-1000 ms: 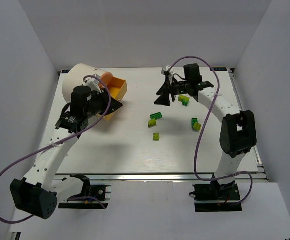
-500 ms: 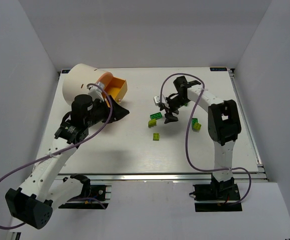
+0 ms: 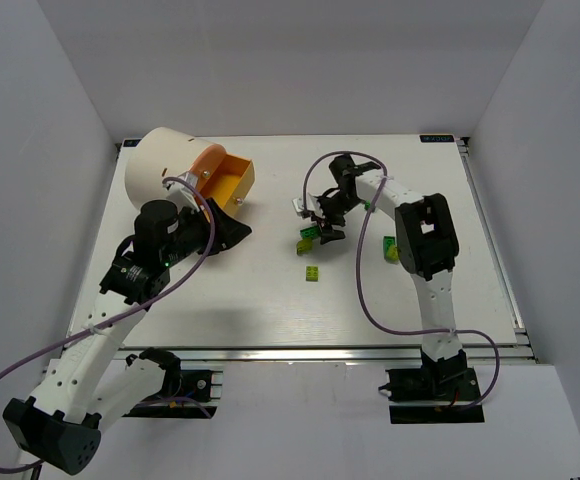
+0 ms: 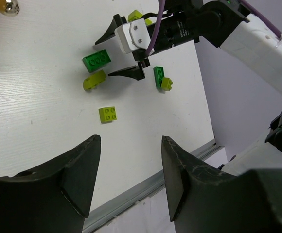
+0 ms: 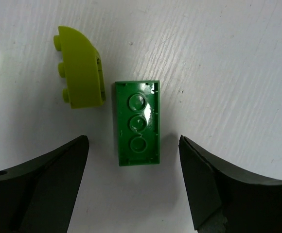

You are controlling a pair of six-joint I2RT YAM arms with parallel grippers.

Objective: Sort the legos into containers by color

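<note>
My right end effector (image 5: pixel 132 145) stands open on both sides of a dark green plastic brick lying upside down; my left end effector (image 4: pixel 130 145) is open, holding nothing.

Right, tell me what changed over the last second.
The right claw came down close to the table and now hangs open over the dark green brick. The left claw backed away from the orange tray toward its base; it is open and holds nothing. The drum, tray and loose bricks in view kept their places.
</note>
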